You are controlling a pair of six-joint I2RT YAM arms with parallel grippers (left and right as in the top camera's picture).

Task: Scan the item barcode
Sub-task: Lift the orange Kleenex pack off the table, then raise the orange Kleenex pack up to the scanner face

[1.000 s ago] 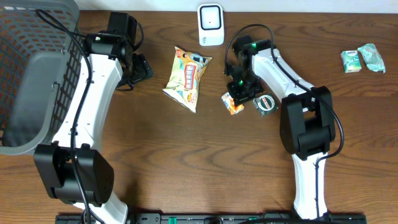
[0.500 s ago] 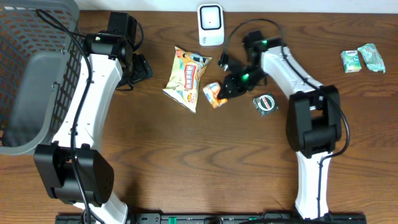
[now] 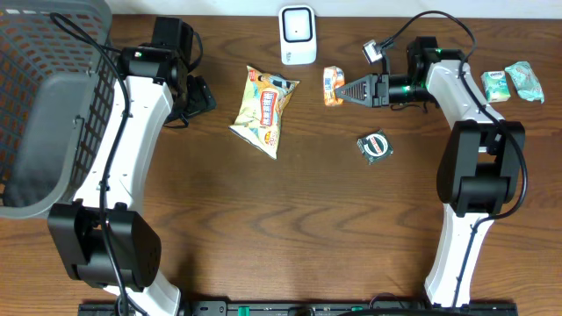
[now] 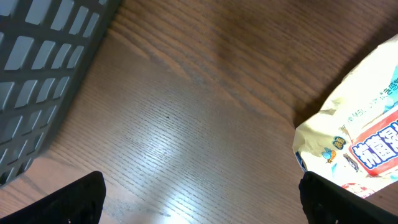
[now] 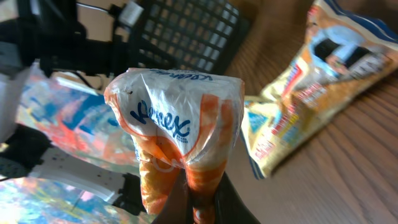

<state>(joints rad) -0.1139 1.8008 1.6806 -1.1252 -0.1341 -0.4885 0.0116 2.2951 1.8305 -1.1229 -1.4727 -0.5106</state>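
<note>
An orange and white Kleenex tissue pack [image 3: 332,86] hangs above the table just right of the white scanner [image 3: 298,35]. My right gripper [image 3: 345,90] is shut on its lower end and points left. In the right wrist view the tissue pack [image 5: 180,124] stands up from the pinched gripper [image 5: 199,202], logo facing the camera. No barcode shows on the visible face. My left gripper [image 3: 200,96] hovers open beside the grey basket, and in its wrist view the gripper [image 4: 205,208] has only bare wood between its fingers.
A yellow snack bag [image 3: 265,110] lies between the two arms, also seen as the snack bag [image 4: 360,137]. A grey basket [image 3: 44,105] fills the left side. A small square dark packet lies below the right gripper. Two green packs [image 3: 497,84] sit at the far right.
The right gripper has carried the tissue pack from the table beside the square dark packet up toward the scanner, and the arm has swung round to point left. The left arm has not moved.
</note>
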